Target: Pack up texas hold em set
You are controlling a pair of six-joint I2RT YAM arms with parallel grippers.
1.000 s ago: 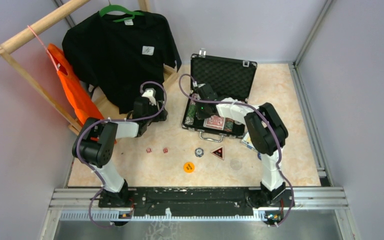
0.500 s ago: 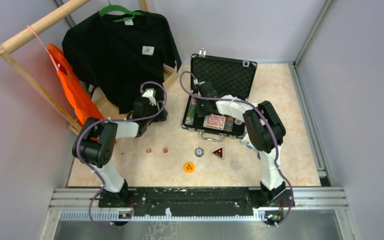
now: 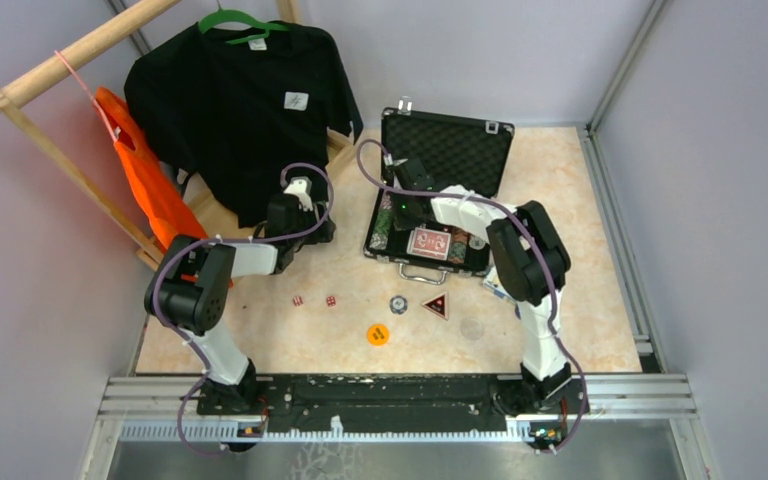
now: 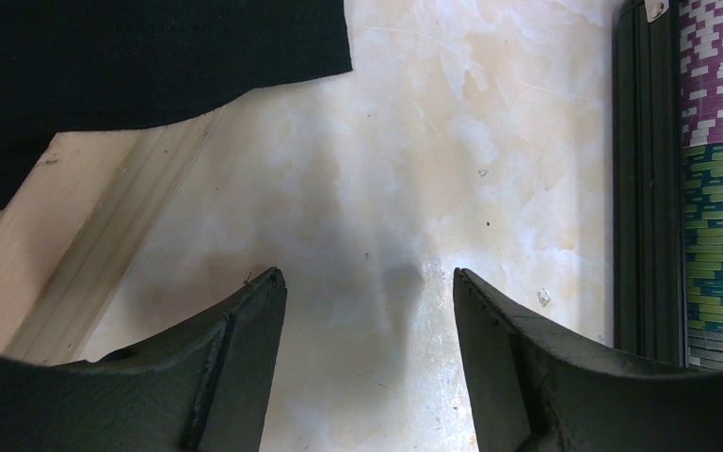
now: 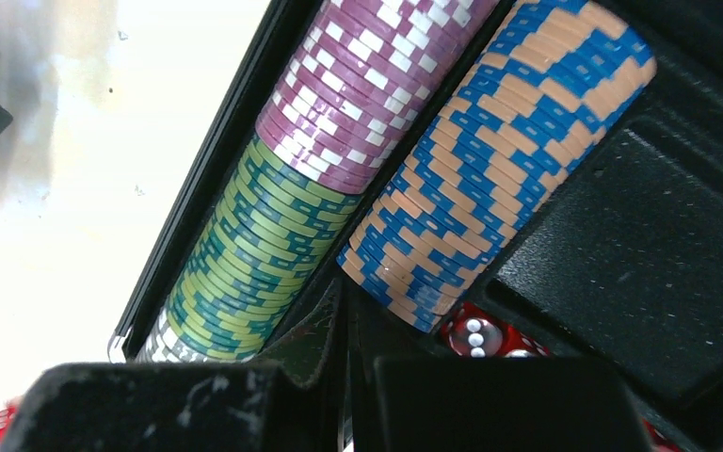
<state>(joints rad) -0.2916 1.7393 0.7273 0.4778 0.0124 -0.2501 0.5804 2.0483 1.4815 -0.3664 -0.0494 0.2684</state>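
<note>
Chips (image 5: 490, 160) lie just beyond closed right fingers (image 5: 313, 341)

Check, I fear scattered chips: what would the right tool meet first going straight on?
Probably the groove between the green chips and blue-orange chips, right ahead of the shut right tool; depth unclear.

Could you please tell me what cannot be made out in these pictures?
- Top view: the right arm hides part of the open case.
- Top view: the dice on the table are too small to read.
- Right wrist view: the shut right claw hides most of a red die.
- Left wrist view: the frame edge cuts off the chips.
</note>
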